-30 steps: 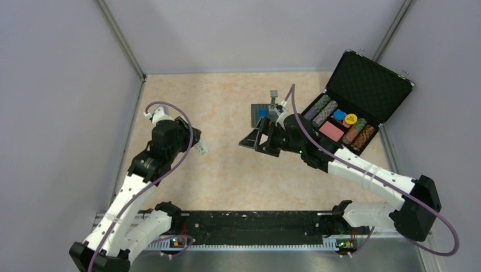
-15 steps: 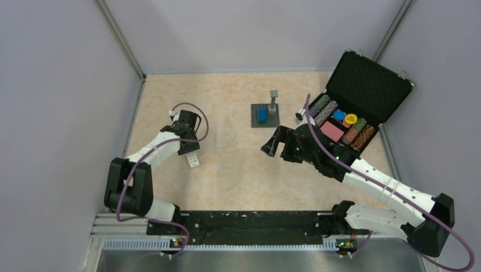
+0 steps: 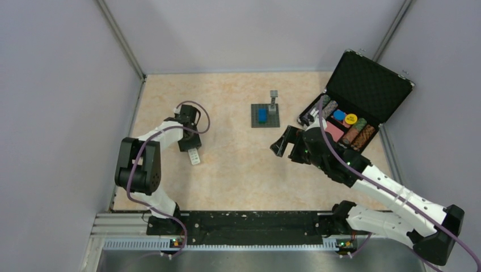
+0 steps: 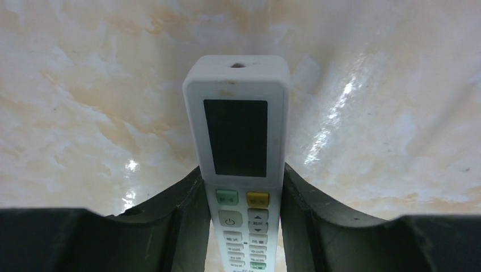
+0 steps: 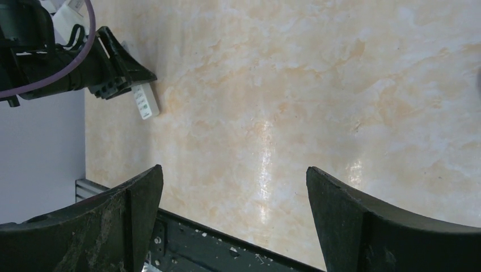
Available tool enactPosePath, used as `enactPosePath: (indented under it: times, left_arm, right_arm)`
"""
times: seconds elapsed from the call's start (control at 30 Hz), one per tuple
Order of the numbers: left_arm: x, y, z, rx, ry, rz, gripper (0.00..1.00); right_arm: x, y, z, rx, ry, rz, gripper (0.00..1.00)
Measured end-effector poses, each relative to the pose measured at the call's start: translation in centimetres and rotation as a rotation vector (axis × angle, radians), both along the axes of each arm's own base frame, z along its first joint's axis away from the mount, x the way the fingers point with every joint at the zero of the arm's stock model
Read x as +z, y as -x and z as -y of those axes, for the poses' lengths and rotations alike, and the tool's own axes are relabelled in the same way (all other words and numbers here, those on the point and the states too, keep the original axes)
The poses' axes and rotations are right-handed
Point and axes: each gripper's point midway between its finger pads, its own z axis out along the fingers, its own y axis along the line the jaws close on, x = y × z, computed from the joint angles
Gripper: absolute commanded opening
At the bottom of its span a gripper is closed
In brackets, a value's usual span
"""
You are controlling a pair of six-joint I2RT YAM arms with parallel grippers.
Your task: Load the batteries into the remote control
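Observation:
The remote control (image 4: 237,113) is a slim white bar with its dark screen and buttons facing up. My left gripper (image 4: 241,181) is shut on its sides, holding it low over the table at the left (image 3: 194,156). The remote also shows in the right wrist view (image 5: 144,101), sticking out of the left gripper (image 5: 122,71). My right gripper (image 3: 285,141) is open and empty above the table's middle right, its fingers (image 5: 139,204) wide apart. No batteries are in view.
A grey square baseplate (image 3: 265,115) with a blue block and a grey post stands at the back middle. An open black case (image 3: 354,107) of poker chips sits at the back right. The black rail (image 3: 249,224) runs along the near edge.
My left arm has folded back and lowered, keeping the remote in its grip at the left. My right gripper has moved right and toward the near side, away from the baseplate.

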Motion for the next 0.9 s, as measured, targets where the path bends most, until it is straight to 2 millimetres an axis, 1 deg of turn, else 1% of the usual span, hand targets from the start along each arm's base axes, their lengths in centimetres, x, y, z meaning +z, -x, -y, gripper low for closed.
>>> enactPosePath:
  times: [0.1, 0.27, 0.3, 0.33, 0.43, 0.5, 0.53, 0.6, 0.67, 0.73, 0.8, 0.9]
  left_arm:
    - [0.0, -0.4, 0.3, -0.007, 0.010, -0.006, 0.65]
    - [-0.1, -0.2, 0.5, -0.007, 0.027, -0.015, 0.77]
    - [0.0, -0.1, 0.5, -0.006, 0.027, -0.018, 0.93]
    - [0.0, 0.1, 0.5, -0.004, 0.027, -0.022, 0.98]
    - [0.8, 0.6, 0.4, 0.009, 0.027, -0.023, 0.99]
    - [1.9, 1.0, 0.3, 0.021, 0.028, -0.009, 0.99]
    - [2.8, 1.3, 0.2, 0.027, 0.029, 0.004, 0.99]
    - [5.3, 1.8, 0.0, 0.036, 0.038, 0.059, 0.99]
    - [8.2, 2.4, -0.1, 0.043, 0.054, 0.132, 0.99]
    - [11.7, 3.6, -0.2, 0.040, 0.074, 0.222, 0.99]
    - [14.7, 4.9, -0.3, 0.034, 0.097, 0.303, 0.99]
    - [19.4, 7.5, -0.4, 0.016, 0.140, 0.447, 0.99]
  right_arm:
    - [-0.2, 0.1, 0.4, -0.012, 0.016, -0.005, 0.94]
    - [-0.2, 0.4, 1.1, -0.028, 0.023, -0.012, 0.96]
    - [-0.2, 0.5, 1.3, -0.030, 0.023, -0.015, 0.97]
    - [-0.2, 0.7, 1.4, -0.032, 0.026, -0.020, 0.97]
    - [0.0, 0.9, 2.1, -0.047, 0.045, -0.026, 0.98]
    - [0.4, 1.0, 2.8, -0.067, 0.056, -0.021, 0.99]
    - [0.7, 1.1, 3.3, -0.081, 0.061, -0.015, 0.99]
    - [1.3, 1.2, 4.5, -0.113, 0.070, 0.005, 0.99]
    - [2.4, 1.5, 6.0, -0.154, 0.078, 0.038, 0.99]
    - [3.7, 1.8, 7.7, -0.194, 0.083, 0.077, 0.99]
    - [5.8, 2.2, 9.8, -0.246, 0.078, 0.133, 0.99]
    - [9.5, 2.9, 13.0, -0.325, 0.052, 0.227, 0.99]
